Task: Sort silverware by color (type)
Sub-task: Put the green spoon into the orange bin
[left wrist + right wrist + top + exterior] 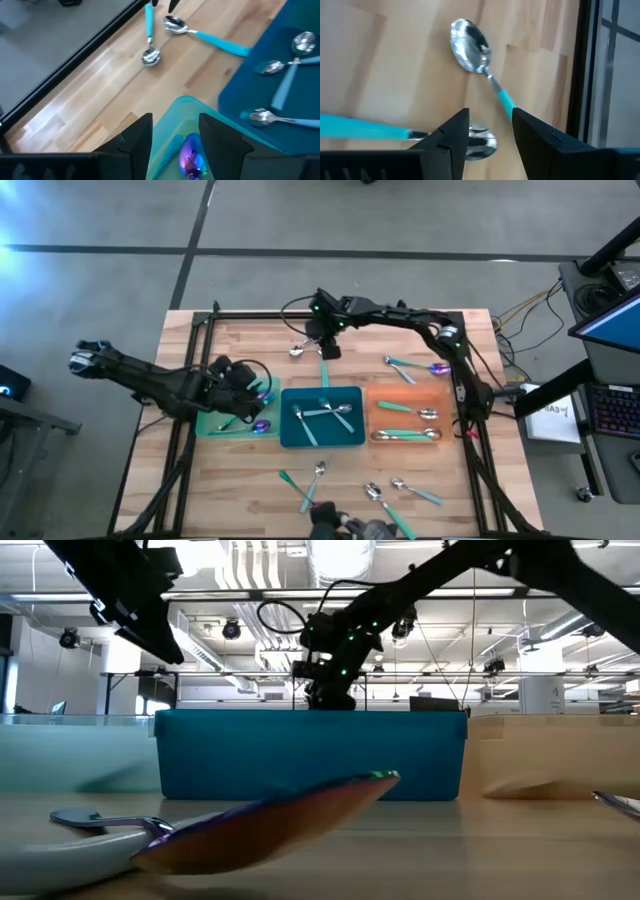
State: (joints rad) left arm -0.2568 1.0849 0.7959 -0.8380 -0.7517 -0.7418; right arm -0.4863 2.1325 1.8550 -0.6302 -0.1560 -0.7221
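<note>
My left gripper [175,135] [250,392] hangs open over the green tray [215,423] at the table's left. An iridescent purple spoon [192,157] lies in that tray below its fingers. My right gripper [487,127] [325,348] is open above two teal-handled spoons on the bare wood near the far edge. The bowl of one [481,141] shows between its fingertips, and the other [469,42] lies just beyond. The teal tray [350,438] in the middle holds teal-handled spoons [325,415]. The orange tray [440,393] holds green-handled ones [405,436].
More spoons lie on the wood near the front edge [318,472] [415,492] and at the far right [402,366]. A purple spoon [270,825] lies close to the low camera. Black frame rails [200,330] run along the table's far and side edges.
</note>
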